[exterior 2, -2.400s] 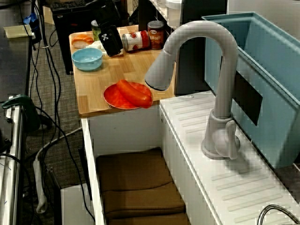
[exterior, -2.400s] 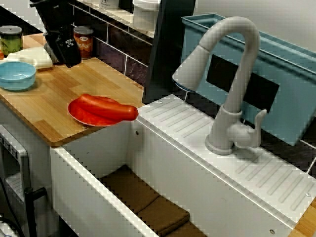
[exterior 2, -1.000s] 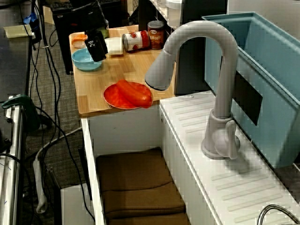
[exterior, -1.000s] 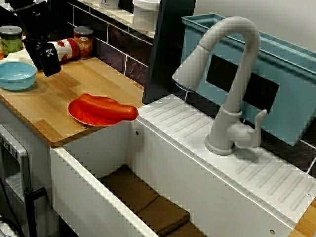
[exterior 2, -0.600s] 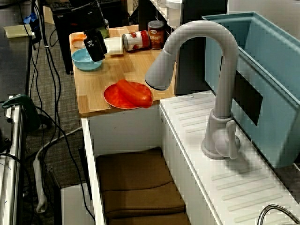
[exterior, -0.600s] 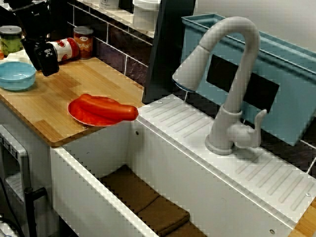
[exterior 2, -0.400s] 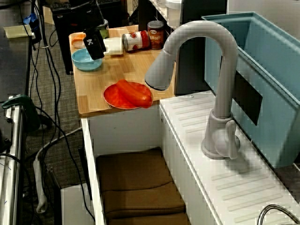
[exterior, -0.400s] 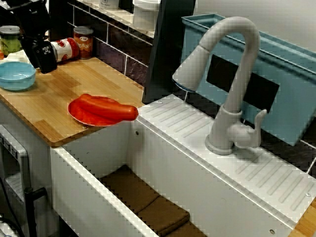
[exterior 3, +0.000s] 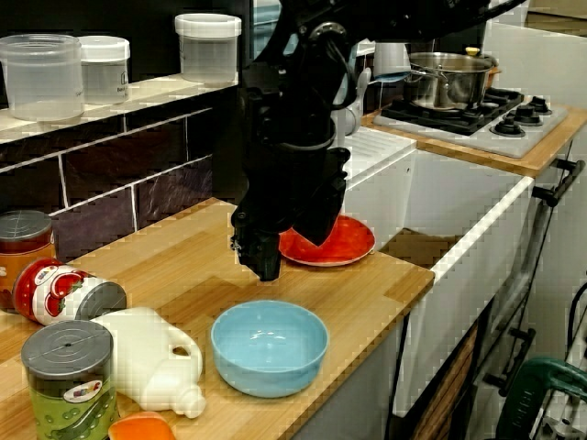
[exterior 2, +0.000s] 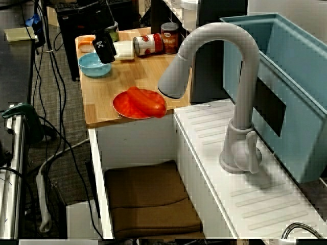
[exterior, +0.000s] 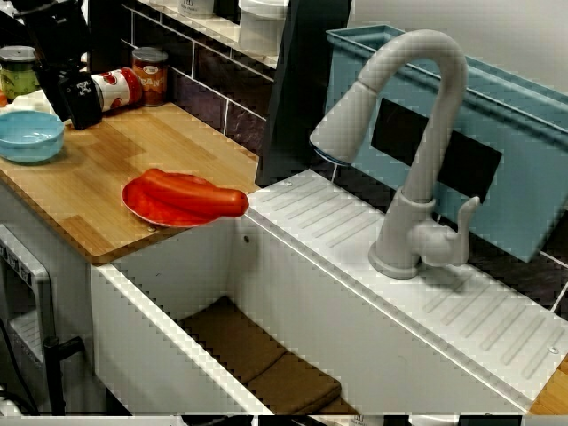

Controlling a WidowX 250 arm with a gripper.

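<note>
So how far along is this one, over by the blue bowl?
Done: nothing visible; the blue bowl sits empty and the white bottle lies on its side. In hand: the gripper hangs close beside the bowl, apparently holding nothing. Left: seemingly any grasp or move.

A dark tiled wall (exterior: 213, 89) backed the wooden counter (exterior: 98, 173) at left. A white sink (exterior: 302, 284) and grey faucet (exterior: 439, 106) filled the middle, a stove (exterior 3: 495, 124) beyond.
</note>
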